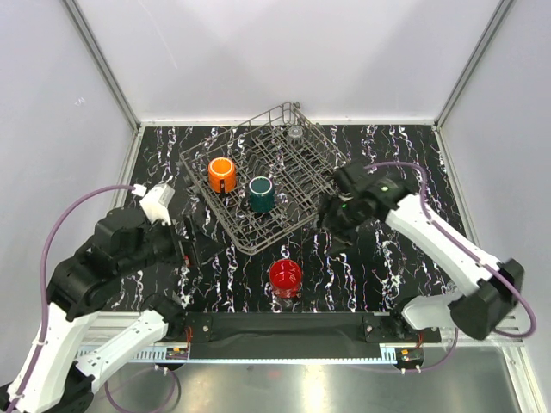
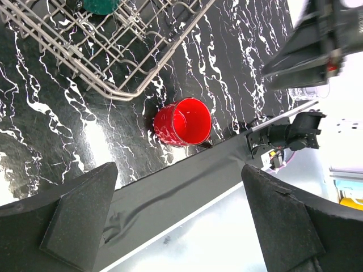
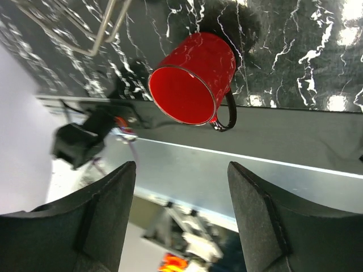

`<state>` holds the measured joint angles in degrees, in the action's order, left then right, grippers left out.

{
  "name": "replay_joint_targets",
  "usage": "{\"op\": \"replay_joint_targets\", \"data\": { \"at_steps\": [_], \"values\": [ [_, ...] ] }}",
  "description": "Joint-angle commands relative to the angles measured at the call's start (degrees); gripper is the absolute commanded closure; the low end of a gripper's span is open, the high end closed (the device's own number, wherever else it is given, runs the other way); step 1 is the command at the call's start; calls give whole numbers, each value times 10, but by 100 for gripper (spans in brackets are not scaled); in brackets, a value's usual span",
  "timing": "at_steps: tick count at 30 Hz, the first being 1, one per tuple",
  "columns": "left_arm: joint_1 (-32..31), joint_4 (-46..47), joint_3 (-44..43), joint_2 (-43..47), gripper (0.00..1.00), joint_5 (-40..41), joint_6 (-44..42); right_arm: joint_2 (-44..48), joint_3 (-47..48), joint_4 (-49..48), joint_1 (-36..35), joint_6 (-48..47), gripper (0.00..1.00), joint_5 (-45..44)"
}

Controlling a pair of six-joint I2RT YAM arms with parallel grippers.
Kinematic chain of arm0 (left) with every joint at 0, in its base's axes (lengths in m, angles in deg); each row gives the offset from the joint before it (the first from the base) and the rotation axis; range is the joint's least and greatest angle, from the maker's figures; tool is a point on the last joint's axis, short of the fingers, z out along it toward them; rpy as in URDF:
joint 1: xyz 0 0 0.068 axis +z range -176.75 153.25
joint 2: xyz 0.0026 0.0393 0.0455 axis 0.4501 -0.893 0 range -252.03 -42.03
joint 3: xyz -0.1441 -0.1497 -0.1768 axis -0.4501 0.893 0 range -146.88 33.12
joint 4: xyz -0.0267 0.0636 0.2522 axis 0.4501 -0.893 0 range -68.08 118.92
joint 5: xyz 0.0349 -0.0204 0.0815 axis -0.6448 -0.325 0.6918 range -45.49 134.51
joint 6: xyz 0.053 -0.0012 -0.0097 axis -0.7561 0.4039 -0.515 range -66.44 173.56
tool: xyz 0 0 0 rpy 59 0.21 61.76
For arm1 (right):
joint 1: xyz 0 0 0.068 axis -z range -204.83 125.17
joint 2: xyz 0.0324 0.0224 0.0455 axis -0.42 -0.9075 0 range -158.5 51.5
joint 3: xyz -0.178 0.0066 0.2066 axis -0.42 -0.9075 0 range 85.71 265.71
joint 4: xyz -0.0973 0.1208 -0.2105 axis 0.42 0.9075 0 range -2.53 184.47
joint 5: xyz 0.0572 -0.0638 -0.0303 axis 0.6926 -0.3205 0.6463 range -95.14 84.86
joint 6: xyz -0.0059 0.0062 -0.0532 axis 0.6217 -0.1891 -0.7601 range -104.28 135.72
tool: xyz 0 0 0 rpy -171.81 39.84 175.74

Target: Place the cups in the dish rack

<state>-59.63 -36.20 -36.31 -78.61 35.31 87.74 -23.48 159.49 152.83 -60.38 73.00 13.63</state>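
Three cups are in the dish rack (image 1: 297,176): the orange cup (image 1: 221,175), the dark teal cup (image 1: 261,194) and, at the corner farthest from both arms, what looks like a small clear cup (image 1: 295,132). By that count most of the loading looks done. The red cup (image 1: 285,277) is what remains in view. It stands upright on the black marbled table (image 1: 344,284), just outside the rack's nearest corner.

The right gripper (image 3: 181,170) has its fingers part open with nothing between them. From its wrist camera the red cup lies straight ahead of the fingertips and apart from them, mouth towards the camera and dark handle (image 3: 227,113) on the side of the right-hand finger. The left gripper (image 2: 178,170) is wide open and empty. The red cup is ahead of it too, a little farther off, with the rack's corner beyond.

Either arm could take this cup. The right one seems the better lined up. Grasping, lifting and setting it among the tines are not yet done.
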Motion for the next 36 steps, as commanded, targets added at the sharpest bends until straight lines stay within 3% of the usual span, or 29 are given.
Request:
{"op": "replay_joint_targets", "data": {
  "at_steps": [1,19,28,36],
  "values": [
    [1,-7,-18,20,1,1,13,-43,64,13,-55,-35,27,-77],
    [1,-55,-38,64,1,37,45,-340,255,54,-275,-70,29,-174],
    [1,-71,-53,65,1,41,41,-383,214,26,-311,-76,34,-203],
    [1,-95,-75,64,1,51,29,-397,188,6,-319,-74,51,-208]
  ]
}}
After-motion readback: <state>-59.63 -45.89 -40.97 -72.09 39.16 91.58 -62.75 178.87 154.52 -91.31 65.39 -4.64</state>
